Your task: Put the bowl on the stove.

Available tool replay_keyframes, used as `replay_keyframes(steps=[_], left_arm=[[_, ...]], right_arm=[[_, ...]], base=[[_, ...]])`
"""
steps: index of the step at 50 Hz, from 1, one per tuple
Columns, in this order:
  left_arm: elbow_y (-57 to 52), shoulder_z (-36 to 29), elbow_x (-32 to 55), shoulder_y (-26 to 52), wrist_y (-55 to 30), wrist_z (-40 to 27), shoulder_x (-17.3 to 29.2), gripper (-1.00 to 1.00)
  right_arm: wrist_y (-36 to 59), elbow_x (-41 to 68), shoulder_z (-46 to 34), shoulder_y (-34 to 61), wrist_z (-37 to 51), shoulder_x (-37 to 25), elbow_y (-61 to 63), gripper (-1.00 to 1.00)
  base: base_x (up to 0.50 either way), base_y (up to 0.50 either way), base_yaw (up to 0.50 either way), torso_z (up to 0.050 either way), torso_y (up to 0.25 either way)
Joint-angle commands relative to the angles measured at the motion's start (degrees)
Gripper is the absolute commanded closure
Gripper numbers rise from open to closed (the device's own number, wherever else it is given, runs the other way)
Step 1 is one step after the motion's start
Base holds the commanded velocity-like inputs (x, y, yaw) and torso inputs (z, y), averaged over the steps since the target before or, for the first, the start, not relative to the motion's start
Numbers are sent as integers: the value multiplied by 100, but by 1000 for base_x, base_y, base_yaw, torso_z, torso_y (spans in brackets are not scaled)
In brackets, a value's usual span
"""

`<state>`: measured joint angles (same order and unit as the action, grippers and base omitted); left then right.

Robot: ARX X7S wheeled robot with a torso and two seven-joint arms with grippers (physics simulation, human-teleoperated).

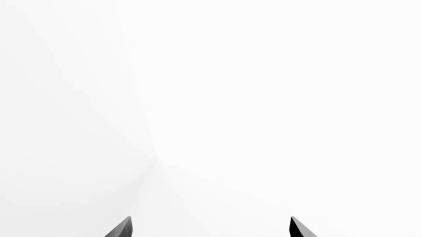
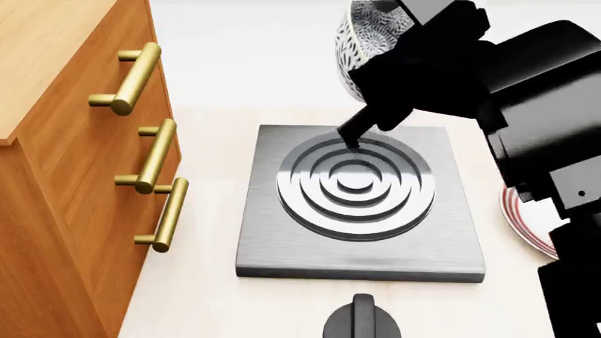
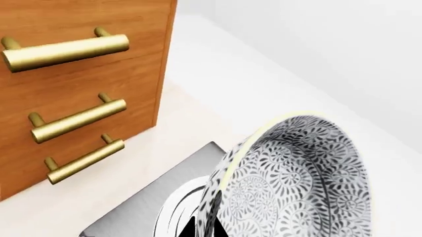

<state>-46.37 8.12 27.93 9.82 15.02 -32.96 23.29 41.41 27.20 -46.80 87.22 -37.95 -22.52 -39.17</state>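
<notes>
The speckled bowl (image 2: 362,35) hangs tilted in the air above the far edge of the stove (image 2: 272,246), a dark grey slab with a ringed burner (image 2: 355,184). My right gripper (image 2: 362,105) is shut on the bowl's rim, one finger reaching down over the burner. In the right wrist view the bowl (image 3: 297,182) fills the lower right, the gripper (image 3: 205,228) pinches its wall, and the stove (image 3: 138,207) lies below. My left gripper (image 1: 211,222) is open and empty, facing only white; it does not show in the head view.
A wooden cabinet (image 2: 75,141) with brass handles (image 2: 150,155) stands just left of the stove. A round black knob (image 2: 362,320) sits at the stove's near edge. A white plate with red rim rings (image 2: 526,225) lies to the right, partly behind my right arm.
</notes>
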Motion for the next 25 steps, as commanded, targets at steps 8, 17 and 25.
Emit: replay_keyframes(steps=[8, 17, 25], left_arm=[[46, 2, 8, 2, 12, -22, 21, -100], [84, -11, 5, 3, 31, -21, 18, -100], [125, -30, -4, -18, 75, 0, 6, -100]], right_arm=[[-1881, -1840, 1351, 378, -1124, 1645, -3582, 100], [-1485, -2626, 1977, 287, -1095, 1795, -3583, 100], [-1383, -2673, 2017, 271, -998, 1802, -3583, 100]], base=[[0, 0, 0, 0, 1], [0, 0, 0, 0, 0], [0, 0, 0, 0, 0]])
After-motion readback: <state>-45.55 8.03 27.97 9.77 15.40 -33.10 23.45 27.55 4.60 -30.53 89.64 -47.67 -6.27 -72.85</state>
